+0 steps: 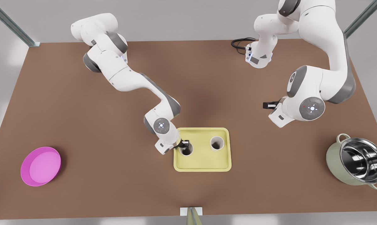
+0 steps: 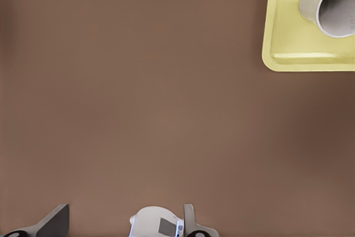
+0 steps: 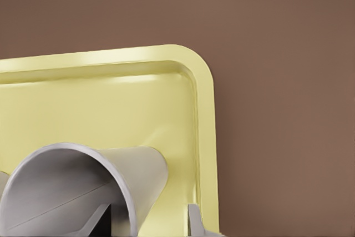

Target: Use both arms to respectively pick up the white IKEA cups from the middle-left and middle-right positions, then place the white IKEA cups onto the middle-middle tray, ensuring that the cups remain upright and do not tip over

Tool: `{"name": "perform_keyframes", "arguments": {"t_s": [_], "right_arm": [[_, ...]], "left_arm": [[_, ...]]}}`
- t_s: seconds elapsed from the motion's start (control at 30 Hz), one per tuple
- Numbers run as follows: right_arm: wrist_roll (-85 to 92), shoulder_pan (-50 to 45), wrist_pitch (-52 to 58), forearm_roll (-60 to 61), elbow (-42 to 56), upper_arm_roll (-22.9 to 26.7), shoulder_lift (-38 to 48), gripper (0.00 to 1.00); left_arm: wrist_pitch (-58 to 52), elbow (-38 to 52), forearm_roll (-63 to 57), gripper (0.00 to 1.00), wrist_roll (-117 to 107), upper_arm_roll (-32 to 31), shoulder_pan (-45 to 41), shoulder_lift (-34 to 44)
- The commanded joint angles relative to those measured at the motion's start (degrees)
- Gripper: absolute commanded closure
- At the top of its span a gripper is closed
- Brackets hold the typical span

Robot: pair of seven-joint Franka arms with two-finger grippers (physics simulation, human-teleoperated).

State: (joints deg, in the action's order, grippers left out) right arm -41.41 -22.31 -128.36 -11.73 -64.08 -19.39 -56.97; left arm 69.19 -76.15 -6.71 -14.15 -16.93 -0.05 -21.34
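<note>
Right claw (image 1: 184, 144) astride white cup (image 1: 186, 149) rim, yellow tray (image 1: 204, 162)

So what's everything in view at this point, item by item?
white tapered handleless cups: 2, white, upright on the tray; left cup, right cup as the front view shows them
pale-yellow rectangular tray: 1, table middle
round magenta-pink dish: 1, front view's left
steel-lined pale-green pot: 1, front view's right
black cable: 1, far edge
brown table: 1
right gripper: black, clamped on left cup's wall
left gripper: black, open, waiting above the table
</note>
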Motion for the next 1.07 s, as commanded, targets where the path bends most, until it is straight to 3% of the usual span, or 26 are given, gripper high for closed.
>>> {"name": "perform_keyframes", "arguments": {"t_s": [0.0, 0.13, 0.23, 0.3, 0.4, 0.43, 0.53, 0.57, 0.6, 0.67, 0.7, 0.77, 1.03], "right_arm": [[-8.07, -0.01, -0.93, -1.28, 0.00, -0.03, 0.10, 0.00], [-7.81, 1.30, -0.31, -1.10, -0.08, -0.12, 0.80, 0.00], [-7.64, 3.24, 3.90, -0.75, -2.46, -0.65, 6.69, 0.00], [-5.00, 9.47, 10.93, -0.31, -3.07, -5.83, 10.47, 0.00], [12.31, 20.46, 18.05, -0.93, -9.22, -5.83, 13.63, 0.00], [14.94, 24.59, 25.96, -1.54, -9.58, -5.75, 13.20, 0.00], [37.97, 34.88, 35.19, -6.64, -4.40, -5.66, 17.41, 0.00], [42.01, 35.14, 42.12, -6.38, -2.11, -5.39, 21.44, 0.00], [44.31, 35.32, 52.41, -2.87, -1.84, -5.31, 31.91, 0.00], [44.22, 31.72, 53.65, 6.81, -3.86, 4.44, 37.63, 0.00], [43.87, 26.27, 53.39, 7.33, -4.48, 11.56, 39.38, 0.00], [44.13, 26.00, 51.99, 7.07, -10.81, 12.01, 43.70, 0.00], [44.40, 25.91, 49.88, 7.51, -13.97, 13.06, 45.28, 0.00]], "left_arm": [[0.24, 0.03, -0.14, 0.00, 0.61, -0.03, -0.12, 0.07], [0.24, -0.06, -0.06, 0.00, 0.61, -0.03, -0.12, -0.02], [0.24, 0.03, -0.06, 0.00, 0.61, -0.03, -0.03, -0.02], [-0.11, 0.03, -0.06, 0.00, 0.61, -0.03, -0.03, 0.07], [-1.17, 0.56, 0.12, 0.00, 0.61, -0.73, -0.03, 0.34], [-1.17, 0.56, -0.06, 0.00, 0.61, -0.73, -0.21, 0.34], [-0.90, 0.56, -0.06, 0.00, 0.70, -0.73, -0.12, 0.25], [-0.73, 0.56, -0.14, 0.00, 0.61, -0.73, -0.12, 0.16], [-0.55, 0.56, -0.06, 0.00, 0.61, -0.73, -0.12, 0.25], [-0.90, 0.38, 0.03, 0.00, 0.61, -0.73, -0.47, 0.16], [-0.73, 0.47, 0.12, 0.00, 0.61, -0.73, -0.39, 0.16], [-0.64, 0.56, -0.14, 0.00, 0.61, -0.73, -0.12, 0.16], [-0.55, 0.56, -0.06, 0.00, 0.61, -0.65, 0.14, -0.02]]}}
